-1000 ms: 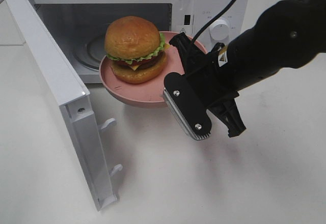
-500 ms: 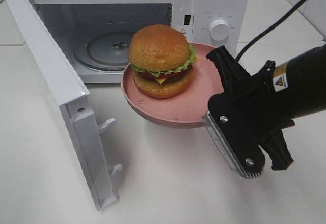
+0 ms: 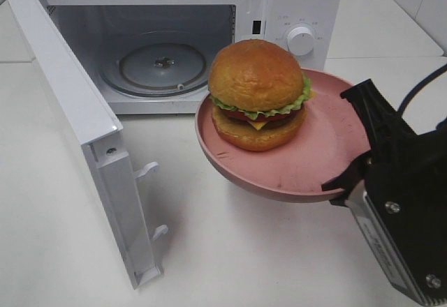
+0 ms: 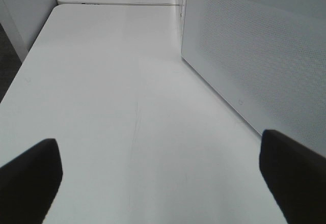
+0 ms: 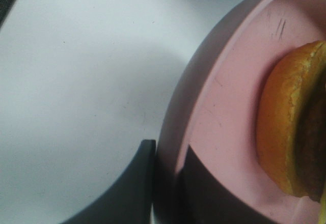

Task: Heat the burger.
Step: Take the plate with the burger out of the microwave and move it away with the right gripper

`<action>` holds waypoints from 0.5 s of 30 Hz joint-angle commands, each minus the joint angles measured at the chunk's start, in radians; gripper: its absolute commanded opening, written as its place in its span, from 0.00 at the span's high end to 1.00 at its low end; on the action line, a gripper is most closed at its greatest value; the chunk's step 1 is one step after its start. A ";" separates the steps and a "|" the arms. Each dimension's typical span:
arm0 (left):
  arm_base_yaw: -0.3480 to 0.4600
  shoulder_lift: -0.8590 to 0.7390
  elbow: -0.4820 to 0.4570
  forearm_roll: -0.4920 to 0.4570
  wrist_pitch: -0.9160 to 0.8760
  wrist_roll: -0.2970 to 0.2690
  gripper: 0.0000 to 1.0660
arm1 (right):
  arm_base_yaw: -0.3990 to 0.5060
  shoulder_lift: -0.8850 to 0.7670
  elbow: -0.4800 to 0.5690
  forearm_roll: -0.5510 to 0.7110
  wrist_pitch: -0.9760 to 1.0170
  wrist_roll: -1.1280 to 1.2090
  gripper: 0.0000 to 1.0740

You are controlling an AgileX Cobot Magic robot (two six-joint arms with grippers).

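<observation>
The burger [image 3: 258,94], with a golden-brown bun, lettuce, cheese and a dark patty, sits on a round pink plate [image 3: 314,160]. The plate hangs in the air in front of the open microwave [image 3: 300,7], to the right of its cavity. My right gripper [image 3: 356,174] is shut on the plate's near right rim. In the right wrist view its fingers [image 5: 142,183] pinch the plate's rim [image 5: 224,107], with the burger [image 5: 285,122] just beyond. My left gripper [image 4: 163,183] is open over bare white table, holding nothing. It does not show in the exterior view.
The microwave door [image 3: 77,118] stands swung out on the left. A glass turntable [image 3: 162,66] lies in the cavity, and a dial [image 3: 301,40] is on the control panel. Beside my left gripper rises a white perforated panel [image 4: 254,46].
My right gripper has carried the plate with the burger from the mouth of the microwave to the right and toward the camera. The left gripper has not moved.
</observation>
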 commanded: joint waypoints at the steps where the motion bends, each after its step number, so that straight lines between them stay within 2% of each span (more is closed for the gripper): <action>1: -0.006 -0.022 0.003 -0.004 -0.007 -0.005 0.05 | -0.004 -0.100 0.031 0.002 -0.008 0.018 0.99; 7: -0.006 -0.022 0.003 -0.004 -0.007 -0.005 0.05 | -0.004 -0.170 0.058 -0.005 0.046 0.026 0.98; 9: -0.006 -0.022 0.003 -0.004 -0.007 -0.005 0.05 | -0.004 -0.243 0.081 -0.028 0.098 0.068 0.98; 15: -0.006 -0.022 0.003 -0.004 -0.007 -0.005 0.05 | -0.004 -0.323 0.101 -0.074 0.162 0.140 0.98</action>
